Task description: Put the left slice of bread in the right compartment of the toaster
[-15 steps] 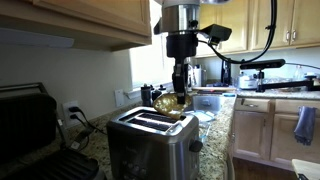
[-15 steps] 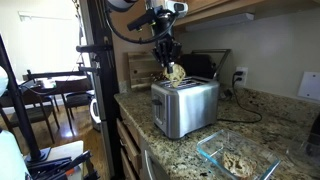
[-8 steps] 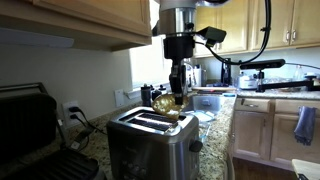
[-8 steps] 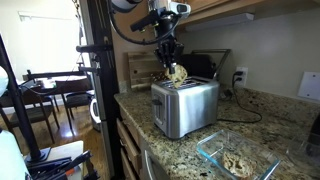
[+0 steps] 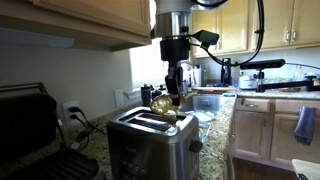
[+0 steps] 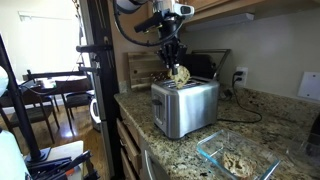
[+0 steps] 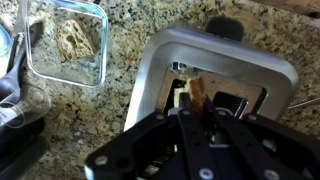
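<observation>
The stainless-steel toaster (image 5: 152, 142) stands on the granite counter; it shows in both exterior views (image 6: 185, 105) and in the wrist view (image 7: 160, 60). My gripper (image 5: 173, 97) hangs just above its top, shut on a slice of bread (image 5: 164, 103), held upright over the slots. The slice also shows in an exterior view (image 6: 179, 74), and in the wrist view (image 7: 197, 93) it sticks out between my fingers (image 7: 196, 112) above a slot. How far it sits in the slot is hidden.
A glass dish (image 6: 232, 158) with another bread slice lies on the counter near the front edge; it shows in the wrist view (image 7: 70, 42). A black contact grill (image 5: 35, 130) stands beside the toaster. Cabinets hang overhead. A power cord (image 6: 240, 115) runs behind the toaster.
The arm has shifted slightly sideways above the toaster, still holding the bread slice. The toaster and dish have not moved.
</observation>
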Controlling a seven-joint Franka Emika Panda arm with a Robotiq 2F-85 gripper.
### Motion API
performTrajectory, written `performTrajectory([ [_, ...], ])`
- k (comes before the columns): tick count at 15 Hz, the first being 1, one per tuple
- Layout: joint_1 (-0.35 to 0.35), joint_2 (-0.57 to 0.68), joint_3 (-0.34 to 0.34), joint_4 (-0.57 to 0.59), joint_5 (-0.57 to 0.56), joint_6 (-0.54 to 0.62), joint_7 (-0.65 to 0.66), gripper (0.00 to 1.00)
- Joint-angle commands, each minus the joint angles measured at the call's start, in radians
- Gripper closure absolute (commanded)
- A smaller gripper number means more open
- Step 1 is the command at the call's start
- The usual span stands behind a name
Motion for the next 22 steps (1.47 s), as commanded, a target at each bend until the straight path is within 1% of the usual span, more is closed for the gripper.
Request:
performTrajectory([
  [1,-0.003,0.051,0.0,0.05,-0.02,0.001,0.037,0.95],
  [8,-0.001,0.117,-0.004,0.109,-0.017,-0.006,0.051,0.94],
  [10,-0.001,0.126,-0.007,0.116,-0.012,-0.006,0.05,0.62],
  [14,-0.002,0.134,-0.013,0.129,-0.009,-0.008,0.049,0.38],
  [17,-0.003,0.136,-0.017,0.134,-0.009,-0.008,0.048,0.17],
  [20,-0.004,0.135,-0.018,0.136,-0.009,-0.007,0.051,0.02],
  [21,0.0,0.134,-0.017,0.128,0.0,-0.002,0.026,0.18],
  [22,-0.001,0.134,-0.017,0.128,0.0,-0.002,0.026,0.1],
])
